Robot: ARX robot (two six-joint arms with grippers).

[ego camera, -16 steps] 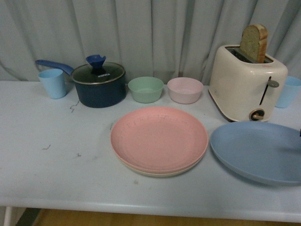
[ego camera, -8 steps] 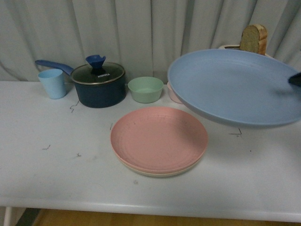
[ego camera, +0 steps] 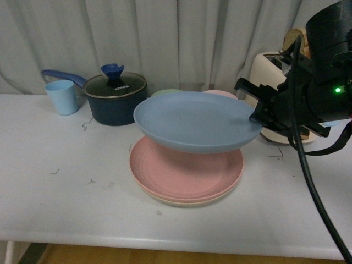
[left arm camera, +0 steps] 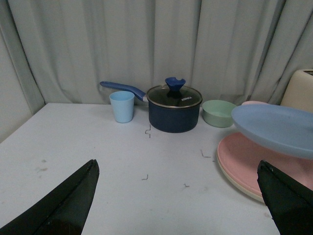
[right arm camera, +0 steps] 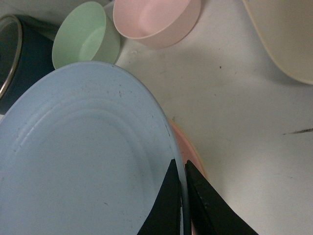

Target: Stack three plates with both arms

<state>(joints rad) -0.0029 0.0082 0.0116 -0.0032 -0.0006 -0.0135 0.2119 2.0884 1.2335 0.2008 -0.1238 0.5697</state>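
The white worktop (ego camera: 66, 187) fills the lower part of the front view, with a grey curtain (ego camera: 165, 38) behind it. On the right, the bulky black right arm (ego camera: 313, 93) with a small green light reaches in toward the middle. Its gripper (right arm camera: 182, 196) has its jaws clenched on the rim of the light blue plate (ego camera: 195, 124) — in the right wrist view one black finger lies on top of the rim and the other under it. This plate is in the air, a little tilted, directly above the pink plate (ego camera: 184, 170) and not touching it. The pink plate lies on the beige plate (ego camera: 181, 201), of which only a thin edge shows below, and both rest on the worktop near the middle.

Behind the right arm stands a cream toaster (ego camera: 264, 71) with a slice of bread (ego camera: 297, 41) in it, partly hidden. At the back left is a dark blue pot (ego camera: 115, 102) with a glass lid, and beside it a light blue cup (ego camera: 61, 97). Behind the lifted plate are a small green bowl (right arm camera: 85, 36) and a small pink bowl (right arm camera: 154, 19), just beside each other.

The left gripper (left arm camera: 181, 205) shows only in its own wrist view — two black fingertips (left arm camera: 63, 205) wide apart, so the jaws are released and hold nothing, high over the worktop, left of the plates.
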